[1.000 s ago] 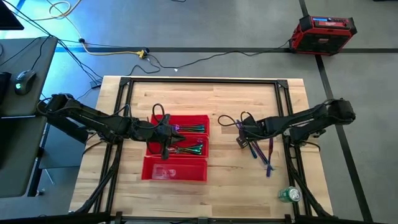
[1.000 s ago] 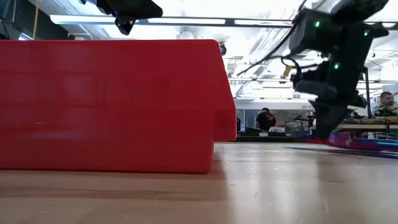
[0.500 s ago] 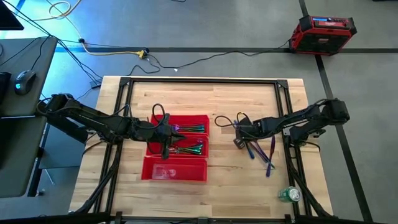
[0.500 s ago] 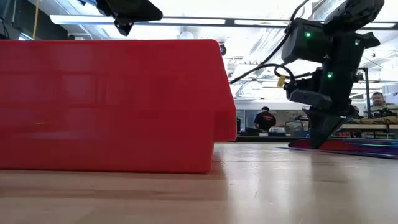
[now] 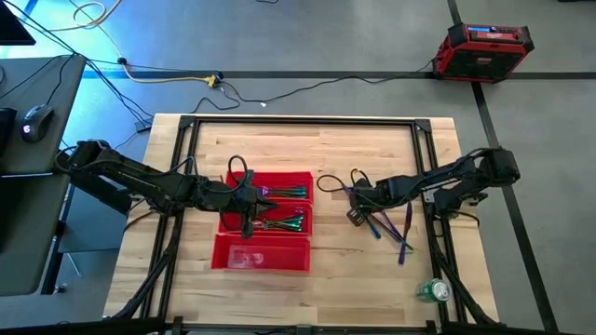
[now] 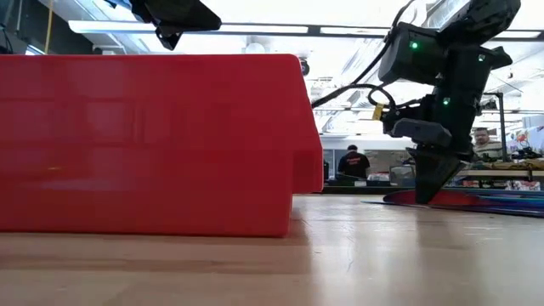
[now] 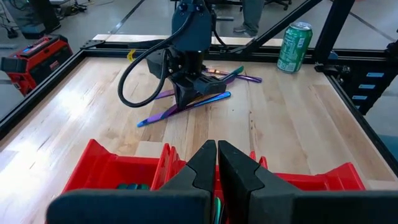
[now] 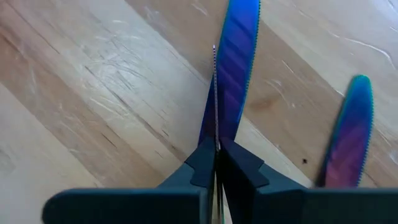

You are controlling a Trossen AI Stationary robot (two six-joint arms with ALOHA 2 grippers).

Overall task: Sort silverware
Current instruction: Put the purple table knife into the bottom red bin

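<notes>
- Right gripper [image 5: 356, 215], right of centre in the high view, points down at the table; in its wrist view the fingers are pinched on the thin edge of an iridescent blue-purple metal cutlery piece [image 8: 235, 74].
- More loose iridescent silverware [image 5: 396, 226] lies just right of it.
- Left gripper [image 7: 217, 163], fingers together, reaches level over the red three-compartment plastic tray [image 5: 264, 256], left of centre.
- Sorted iridescent pieces [image 5: 284, 221] lie in the tray's upper two compartments.

A pale wooden bench [image 5: 317, 149] edged by a black metal frame [image 5: 307, 120] stands on a grey floor [image 5: 326, 46] crossed by dark tape lines and loose cables [image 5: 168, 74]. A red and black case [image 5: 486, 48] sits on the floor beyond it, and a dark desk with a mouse [image 5: 35, 119] stands beside. Long ceiling lights [image 6: 255, 29] brighten the room behind, where people [image 6: 350, 161] sit far off.
</notes>
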